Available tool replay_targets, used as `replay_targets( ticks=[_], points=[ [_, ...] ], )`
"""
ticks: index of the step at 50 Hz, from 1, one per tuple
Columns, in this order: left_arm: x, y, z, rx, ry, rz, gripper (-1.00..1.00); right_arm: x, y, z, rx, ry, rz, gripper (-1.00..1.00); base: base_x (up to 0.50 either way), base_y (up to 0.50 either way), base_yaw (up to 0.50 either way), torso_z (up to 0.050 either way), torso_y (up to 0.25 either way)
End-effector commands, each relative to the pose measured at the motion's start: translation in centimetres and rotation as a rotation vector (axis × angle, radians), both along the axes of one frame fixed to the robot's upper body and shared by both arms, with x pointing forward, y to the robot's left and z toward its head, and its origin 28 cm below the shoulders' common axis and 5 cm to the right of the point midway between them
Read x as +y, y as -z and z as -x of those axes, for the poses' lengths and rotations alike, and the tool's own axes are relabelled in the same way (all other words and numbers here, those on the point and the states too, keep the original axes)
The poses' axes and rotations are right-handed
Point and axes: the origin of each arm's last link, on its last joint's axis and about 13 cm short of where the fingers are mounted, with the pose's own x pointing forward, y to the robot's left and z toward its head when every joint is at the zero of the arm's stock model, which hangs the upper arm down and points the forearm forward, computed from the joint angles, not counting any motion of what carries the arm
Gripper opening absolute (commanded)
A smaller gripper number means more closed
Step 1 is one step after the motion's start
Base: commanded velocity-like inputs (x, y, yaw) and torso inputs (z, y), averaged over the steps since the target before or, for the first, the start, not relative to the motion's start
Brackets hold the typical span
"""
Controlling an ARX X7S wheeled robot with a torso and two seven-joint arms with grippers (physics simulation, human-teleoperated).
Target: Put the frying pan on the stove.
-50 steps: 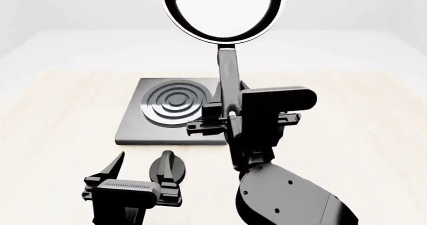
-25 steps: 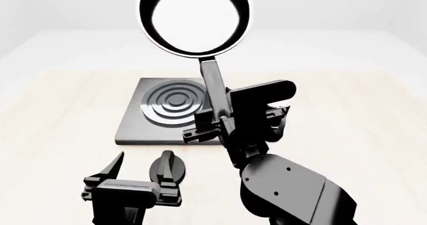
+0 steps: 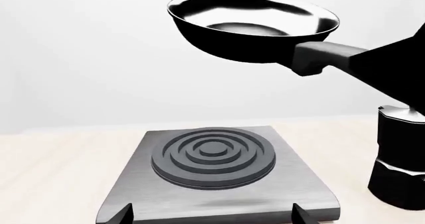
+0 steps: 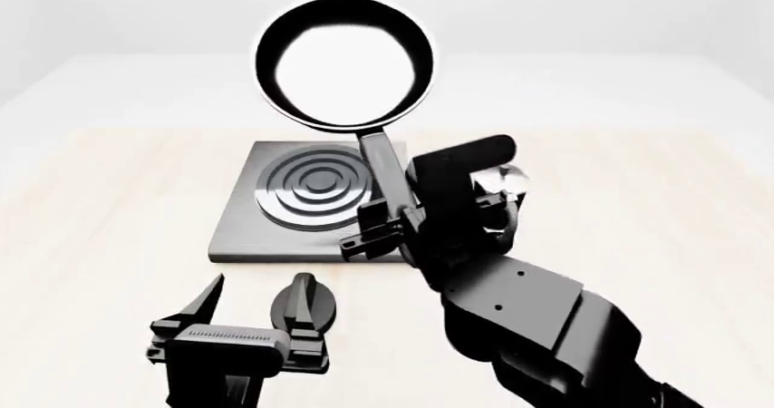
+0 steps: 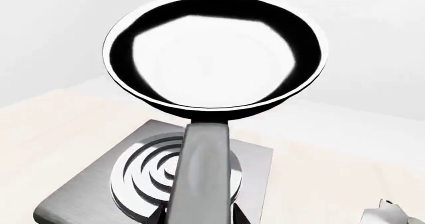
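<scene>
The right gripper has its jaws closed on the long handle of the frying pan, holding the pan in the air above the far part of the stove, clear of the burner rings. The stove lies flat on the pale wooden surface. The left gripper hangs near the stove's near edge, jaws spread and holding nothing. A moka pot stands right of the stove.

Glossy black frying pan with bright white reflective inside and black handle, grey metal stove with dark concentric rings, pale light-wood table, black knob, silver and black moka pot.
</scene>
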Motion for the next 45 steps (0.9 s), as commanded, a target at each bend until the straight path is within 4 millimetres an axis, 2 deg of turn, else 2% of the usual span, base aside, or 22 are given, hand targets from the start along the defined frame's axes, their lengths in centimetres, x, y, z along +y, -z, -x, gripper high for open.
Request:
replay_targets(
  ticks=[1,25,45],
  points=[
    [0.0,0.0,0.0,-0.001,0.000,0.000,1.00,-0.5,-0.9,-1.7,-0.018,0.034,0.017,-1.00,0.00,0.00,0.00,0.000,0.000],
    [0.0,-0.2,0.1,-0.004,-0.001,-0.001,1.00,0.6,-0.6,-2.7,0.034,-0.050,0.088,-1.00,0.00,0.00,0.00,0.001,0.002],
    [0.0,-0.1,0.1,-0.004,-0.002,-0.001,1.00,0.7,0.9,-3.5,0.075,-0.065,0.115,-1.00,0.00,0.00,0.00,0.001,0.002]
  ],
)
